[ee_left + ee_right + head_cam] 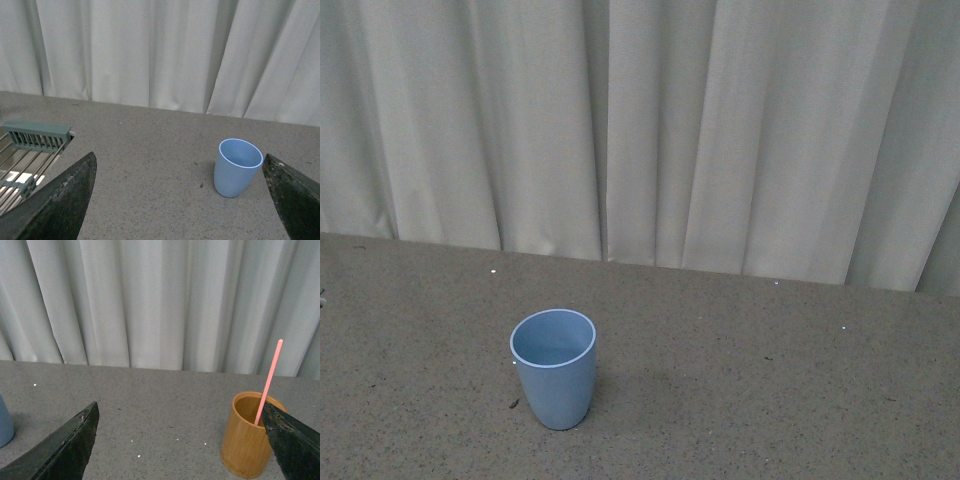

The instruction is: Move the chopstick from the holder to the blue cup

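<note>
The blue cup (555, 368) stands upright and empty on the grey table; neither arm shows in the front view. The left wrist view has this cup (237, 167) just inside one finger of my open left gripper (180, 200), apart from it. In the right wrist view a bamboo holder (250, 435) stands upright with a pink chopstick (269, 380) leaning out of it. My right gripper (182, 440) is open and holds nothing; one of its fingers (295, 440) partly overlaps the holder's side. The blue cup's edge (5, 426) shows at the frame's border.
A grey-green wire dish rack (30, 150) lies on the table beside the left gripper. White curtains (640, 130) hang close behind the table's back edge. Small white specks (132, 442) dot the grey tabletop (770, 380).
</note>
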Controlling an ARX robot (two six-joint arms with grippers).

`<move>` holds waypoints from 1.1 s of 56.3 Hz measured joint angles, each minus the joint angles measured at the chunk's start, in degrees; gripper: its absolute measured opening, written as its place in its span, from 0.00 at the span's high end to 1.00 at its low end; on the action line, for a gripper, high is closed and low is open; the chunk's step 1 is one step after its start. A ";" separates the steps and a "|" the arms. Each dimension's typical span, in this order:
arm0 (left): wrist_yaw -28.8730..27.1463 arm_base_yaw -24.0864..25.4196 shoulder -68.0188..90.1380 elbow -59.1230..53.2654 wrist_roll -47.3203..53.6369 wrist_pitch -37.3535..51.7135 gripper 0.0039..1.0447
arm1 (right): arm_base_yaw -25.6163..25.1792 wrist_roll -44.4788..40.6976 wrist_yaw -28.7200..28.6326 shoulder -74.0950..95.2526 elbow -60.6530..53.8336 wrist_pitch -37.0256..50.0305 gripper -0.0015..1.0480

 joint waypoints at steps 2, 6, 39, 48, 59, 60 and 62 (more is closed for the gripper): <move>0.00 0.00 0.00 0.00 0.00 0.00 0.06 | 0.00 0.00 0.00 0.00 0.00 0.00 0.09; 0.00 0.00 0.00 0.00 0.00 0.00 0.06 | 0.00 0.00 0.00 0.00 0.00 0.00 0.09; 0.00 0.00 0.00 0.00 0.00 0.00 0.06 | 0.00 0.00 0.00 0.00 0.00 0.00 0.09; 0.00 0.00 0.00 0.00 0.00 0.00 0.06 | 0.00 0.00 0.00 0.00 0.00 0.00 0.09; 0.00 0.00 0.00 0.00 0.00 0.00 0.06 | 0.00 0.00 0.00 0.00 0.00 0.00 0.09; 0.00 0.00 0.00 0.00 0.00 0.00 0.06 | 0.00 0.00 0.00 0.00 0.00 0.00 0.09; 0.00 0.00 0.00 0.00 0.00 0.00 0.06 | 0.00 0.00 0.00 0.00 0.00 0.00 0.09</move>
